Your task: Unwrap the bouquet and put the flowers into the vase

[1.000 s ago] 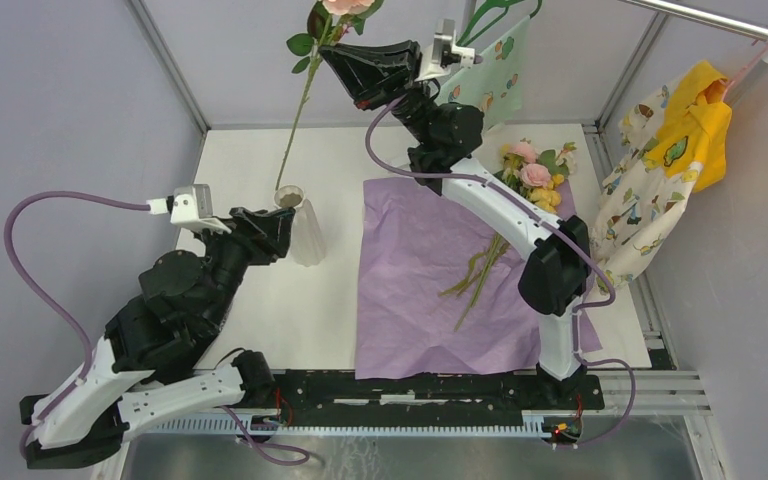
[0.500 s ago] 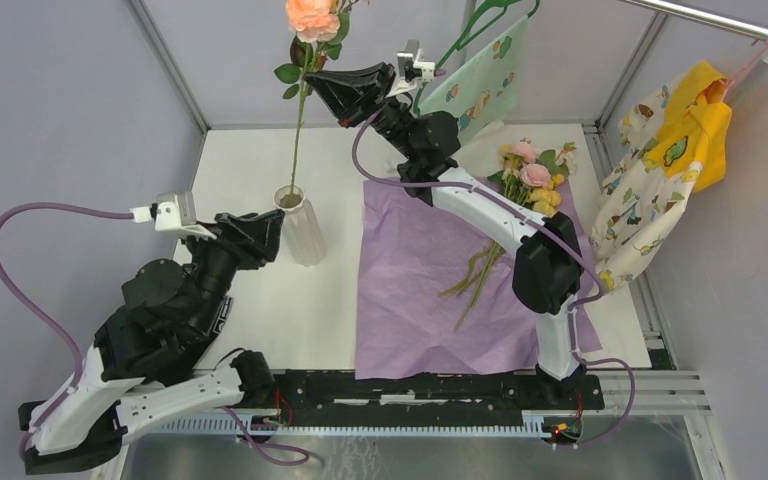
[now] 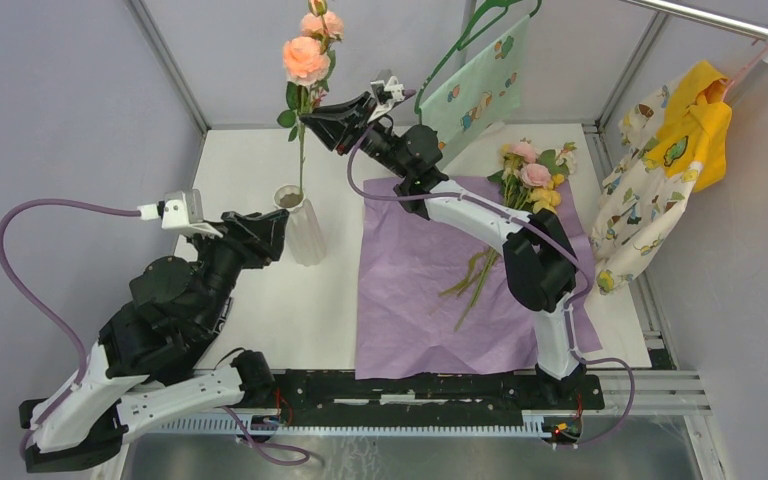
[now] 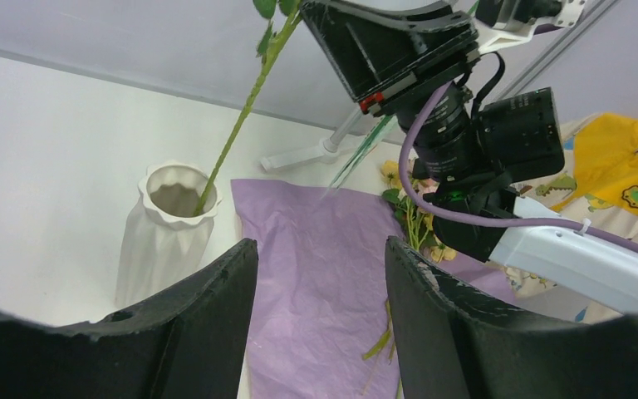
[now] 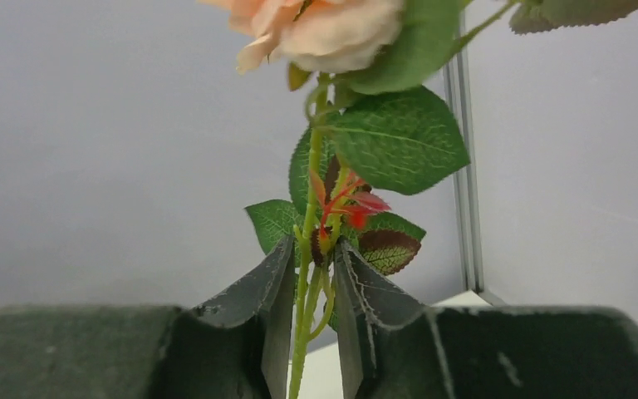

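A peach rose spray [image 3: 306,60] stands with its stem in the white ribbed vase [image 3: 305,235], which also shows in the left wrist view [image 4: 170,241]. My right gripper [image 3: 305,118] sits around the stem below the blooms; in the right wrist view [image 5: 314,249] its jaws are slightly parted, with small gaps beside the stem [image 5: 306,316]. The left gripper [image 3: 278,225] is open and empty just left of the vase [image 4: 320,249]. The bouquet lies unwrapped: purple paper [image 3: 410,290] spread flat, the other flowers [image 3: 532,175] on its far right part.
A mint-green patterned cloth [image 3: 480,85] hangs on a green hanger behind the right arm. A yellow and patterned garment [image 3: 675,140] hangs from a rail [image 3: 700,18] at the right. Grey walls close in the back and left.
The right arm came down and left, sinking the spray's stem deeper into the vase. Its jaws went from shut on the stem to slightly parted. The left gripper barely moved.
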You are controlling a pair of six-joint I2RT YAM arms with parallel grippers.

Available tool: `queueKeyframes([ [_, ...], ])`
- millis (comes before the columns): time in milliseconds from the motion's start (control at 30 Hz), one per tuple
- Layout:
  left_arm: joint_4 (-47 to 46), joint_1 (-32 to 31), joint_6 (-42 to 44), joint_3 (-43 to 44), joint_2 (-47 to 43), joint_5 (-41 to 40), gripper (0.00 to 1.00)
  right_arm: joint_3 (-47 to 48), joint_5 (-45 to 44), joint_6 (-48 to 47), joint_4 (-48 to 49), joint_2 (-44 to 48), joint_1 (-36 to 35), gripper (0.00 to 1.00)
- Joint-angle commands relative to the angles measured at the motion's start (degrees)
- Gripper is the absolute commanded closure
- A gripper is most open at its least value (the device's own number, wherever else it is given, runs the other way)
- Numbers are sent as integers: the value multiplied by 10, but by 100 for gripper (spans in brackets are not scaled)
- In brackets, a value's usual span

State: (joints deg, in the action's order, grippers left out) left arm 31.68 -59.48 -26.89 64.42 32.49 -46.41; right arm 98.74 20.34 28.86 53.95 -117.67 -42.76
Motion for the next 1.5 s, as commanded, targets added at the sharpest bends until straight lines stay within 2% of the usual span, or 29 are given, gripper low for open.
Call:
queueKeyframes([
  [0,-9,2,14,1,7,-10,36,-15,10,-13,19,22,-5,65],
  [133,-9,2,12,2,9,-12,35,-39,22,-14,40,30,-5,50],
  [333,-10,2,11,2,11,-15,35,-79,20,-13,50,53,-6,36],
  [467,-12,2,11,2,15,-16,35,-112,15,-15,51,75,-6,22],
  [567,-13,2,11,3,20,-16,35,-147,11,-20,53,97,-6,20],
  [700,-14,2,11,4,24,-15,35,-243,-18,-36,80,163,-5,19],
  [800,-14,2,12,5,26,-15,35,-316,-59,-73,45,237,-4,17],
  [867,-14,2,12,7,29,-13,35,-373,-98,-112,-3,295,-5,14],
  [967,-22,2,21,10,42,6,34,-459,-187,-172,-66,396,-4,2],
  [1067,-40,2,34,14,75,45,34,-531,-290,-218,-118,493,2,2],
  [1133,-51,2,39,21,111,75,34,-560,-396,-225,-173,547,7,2],
  [1200,-67,2,40,30,157,109,34,-579,-520,-206,-247,601,12,9],
  [1267,-90,2,40,36,211,149,36,-589,-608,-191,-305,650,21,22],
  [1333,-114,1,38,42,257,173,36,-577,-652,-187,-371,672,36,32],
  [1467,-152,1,36,52,329,190,36,-547,-646,-166,-463,643,75,33],
])
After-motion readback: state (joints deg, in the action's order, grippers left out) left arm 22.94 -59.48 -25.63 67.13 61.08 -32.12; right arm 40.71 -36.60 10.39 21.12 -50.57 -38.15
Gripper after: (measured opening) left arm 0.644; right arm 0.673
